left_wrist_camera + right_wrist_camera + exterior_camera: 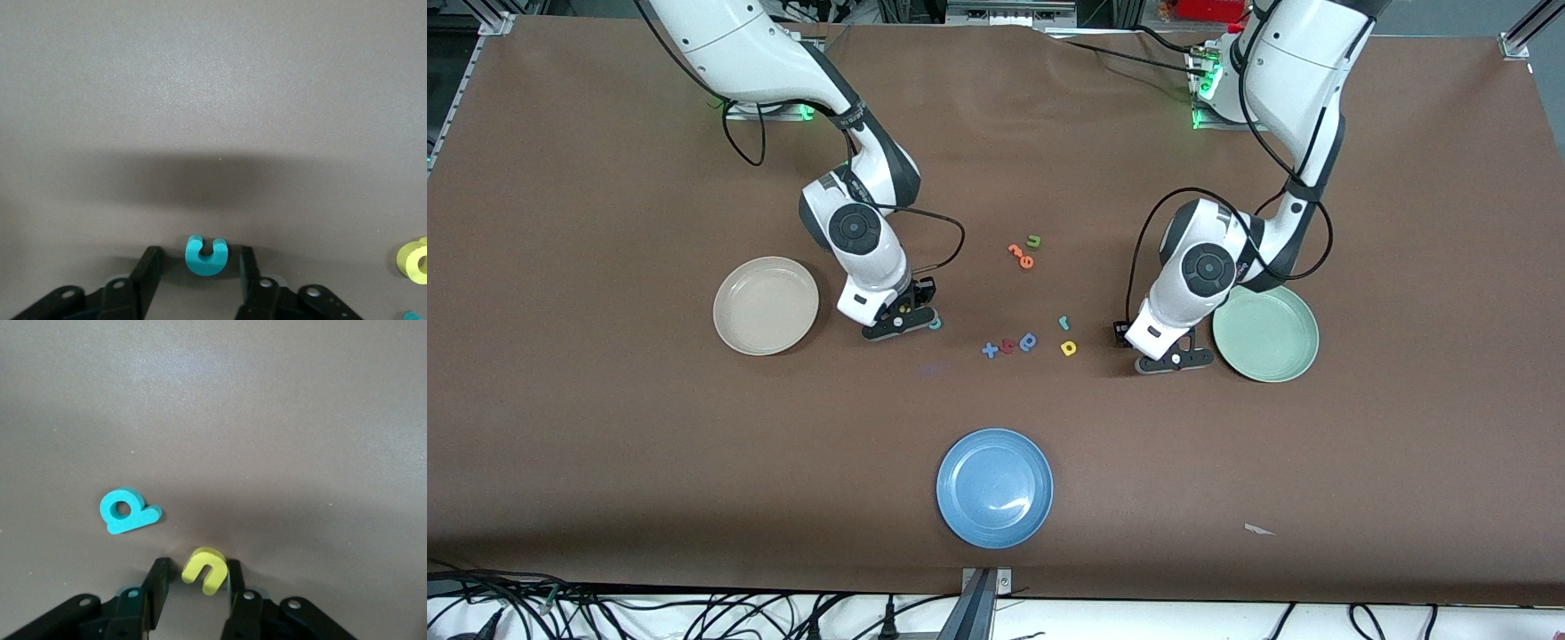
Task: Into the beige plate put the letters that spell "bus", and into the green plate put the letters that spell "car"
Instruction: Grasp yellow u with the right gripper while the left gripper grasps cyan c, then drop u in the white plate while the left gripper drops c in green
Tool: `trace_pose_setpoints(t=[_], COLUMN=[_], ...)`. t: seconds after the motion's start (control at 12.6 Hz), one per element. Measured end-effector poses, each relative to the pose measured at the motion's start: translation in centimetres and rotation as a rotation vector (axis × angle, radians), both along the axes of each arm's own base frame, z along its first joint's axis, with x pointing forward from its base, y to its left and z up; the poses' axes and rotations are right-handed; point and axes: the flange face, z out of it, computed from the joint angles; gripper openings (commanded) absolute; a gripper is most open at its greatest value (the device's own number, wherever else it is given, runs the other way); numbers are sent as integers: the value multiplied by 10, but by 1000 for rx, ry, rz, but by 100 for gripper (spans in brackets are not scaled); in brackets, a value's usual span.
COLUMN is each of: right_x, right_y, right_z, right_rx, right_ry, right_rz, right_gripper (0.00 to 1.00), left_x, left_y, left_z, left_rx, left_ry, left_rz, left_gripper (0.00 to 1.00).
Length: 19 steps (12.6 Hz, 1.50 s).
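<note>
My right gripper (898,322) is down at the table beside the empty beige plate (766,305). In the right wrist view it (198,568) stands open around a yellow u (208,570); one finger touches the letter and the other stands off it. A teal b (128,511) lies close by, also seen beside the gripper (935,324). My left gripper (1174,360) is down next to the empty green plate (1265,332), open (200,257) around a teal c (205,256) with a gap on each side. A teal r (1064,321) and a yellow a (1069,348) lie between the arms.
A green u (1035,241) and two orange letters (1021,256) lie farther from the camera, mid-table. A blue rounded letter (1030,341), a red one (1007,346) and a blue x (990,350) sit in a row. A blue plate (994,487) stands nearer the camera.
</note>
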Motion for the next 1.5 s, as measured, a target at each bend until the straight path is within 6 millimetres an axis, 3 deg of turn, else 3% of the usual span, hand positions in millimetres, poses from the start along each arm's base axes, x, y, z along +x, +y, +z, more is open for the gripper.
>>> trace_pose_setpoints(t=[0.16,0.32,0.63,0.87,1.03,1.27,1.35,1.5], right_x=[1,1,8,25,34,41,39,24], right_y=[0,0,-3,-22,-54,-122,-153,-210], right_z=[0,1,6,32,58,98,106,102], right_rx=[-3,-9,-11,-48,-118,-187,-196,-203], right_ry=[-4,-10,-23,-27,27,92,109,152], right_rz=[6,17,12,2,31,77,99,105], right_gripper=[24,21,21,21,21,21,21,21], left_x=[1,2,3,3,4,15,23,40], left_y=[1,0,1,-1,-1,2,5,23], left_z=[0,0,1,2,2,11,18,37], left_rx=[1,0,4,26,26,22,18,26], left_ry=[-1,-3,-7,-17,-19,-42,-56,-47], left_rz=[1,1,-3,-25,-25,12,29,54], left_gripper=[50,42,29,16,7,5,5,5])
